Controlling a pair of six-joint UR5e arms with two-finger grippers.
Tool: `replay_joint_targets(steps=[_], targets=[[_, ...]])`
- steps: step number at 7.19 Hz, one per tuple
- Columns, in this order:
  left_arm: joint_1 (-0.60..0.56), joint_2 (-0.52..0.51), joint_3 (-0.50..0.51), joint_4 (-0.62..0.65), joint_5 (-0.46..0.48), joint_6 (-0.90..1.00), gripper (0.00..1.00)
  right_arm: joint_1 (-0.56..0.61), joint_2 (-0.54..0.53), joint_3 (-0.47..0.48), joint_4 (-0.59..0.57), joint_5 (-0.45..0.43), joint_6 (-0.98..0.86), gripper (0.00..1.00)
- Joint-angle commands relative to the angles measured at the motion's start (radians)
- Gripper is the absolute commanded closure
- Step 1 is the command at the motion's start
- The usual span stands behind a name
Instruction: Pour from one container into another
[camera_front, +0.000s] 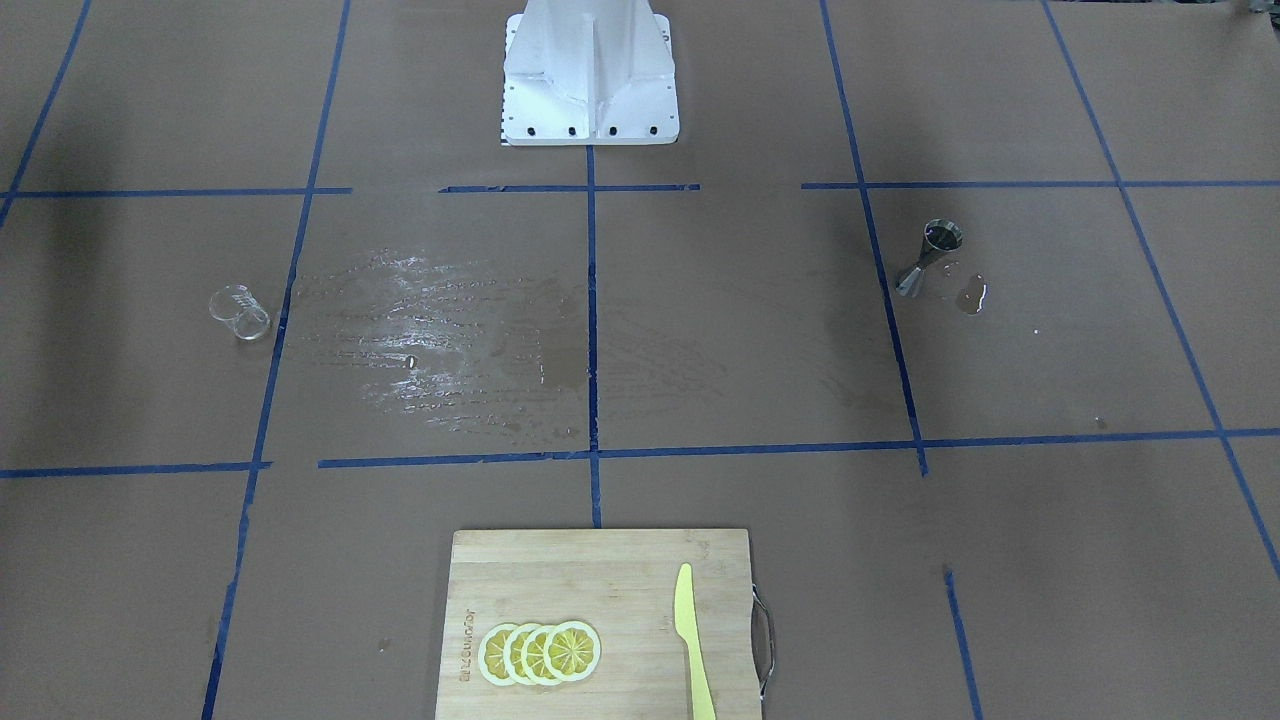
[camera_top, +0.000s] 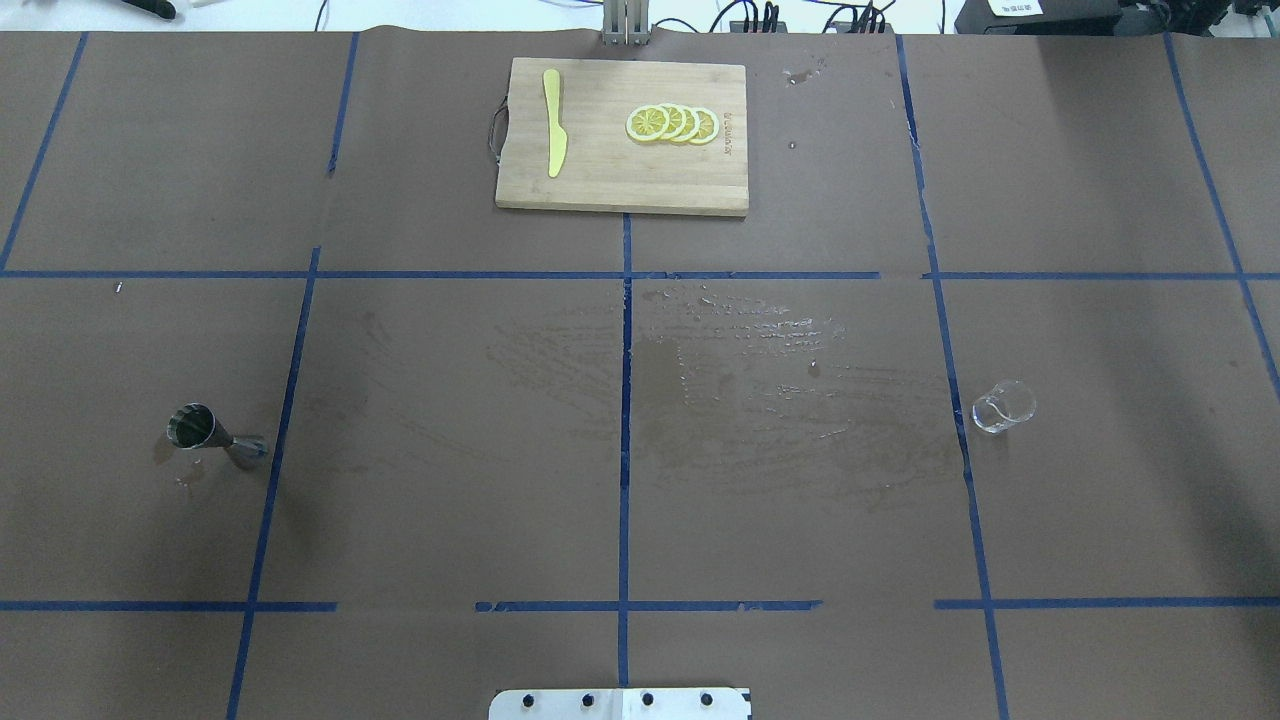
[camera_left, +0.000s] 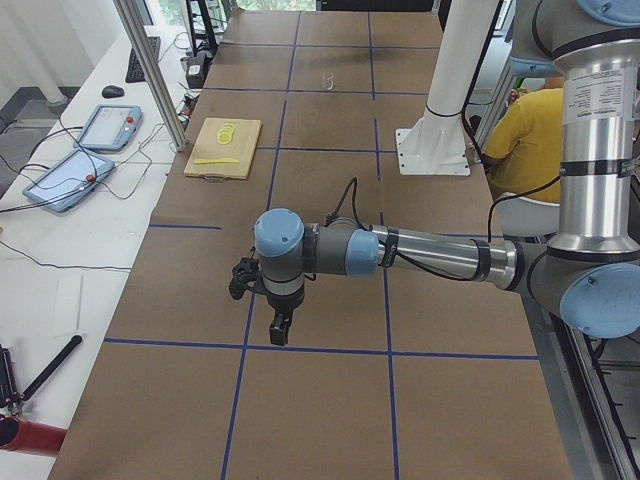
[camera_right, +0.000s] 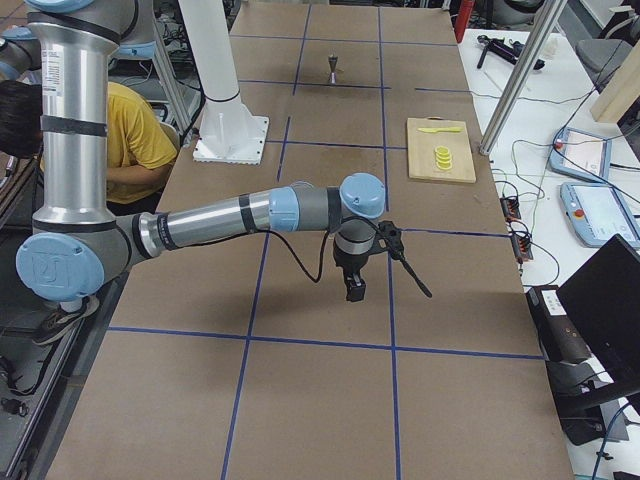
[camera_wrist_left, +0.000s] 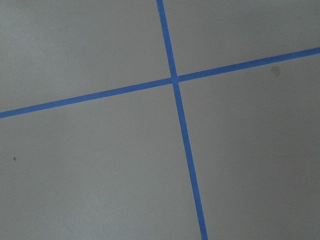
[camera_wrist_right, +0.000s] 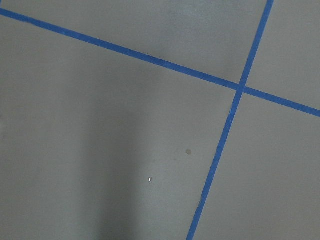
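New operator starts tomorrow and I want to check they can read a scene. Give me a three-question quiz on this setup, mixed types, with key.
1. True or false: the glass cup stands on the robot's left half of the table.
2. What lies on the cutting board alongside the lemon slices? A) fork B) yellow knife C) spoon
3. Fill in: the wet patch lies between the glass cup and the steel ____.
Key: 1 false, right half; 2 B; 3 jigger.

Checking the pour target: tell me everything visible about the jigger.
The jigger is small, silvery metal, hourglass-shaped: two cones joined at a narrow waist. It stands upright on the brown table cover, open top dark inside, on the robot's left side. A small shiny puddle lies beside it. Nothing grips it.
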Motion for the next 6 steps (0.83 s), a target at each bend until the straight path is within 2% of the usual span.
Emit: replay_joint_targets(steps=[1, 5, 6], targets=[[-0.001, 0.012, -0.002, -0.044, -0.099, -0.017, 0.00, -0.001, -0.002, -0.008, 0.050, -0.003, 0.006, 0.00], [-0.001, 0.024, -0.015, -0.060, -0.099, -0.027, 0.00, -0.002, -0.001, -0.008, 0.052, 0.004, 0.010, 0.00], [-0.001, 0.023, -0.019, -0.064, -0.099, -0.030, 0.00, -0.004, 0.003, -0.010, 0.054, 0.035, 0.010, 0.00]])
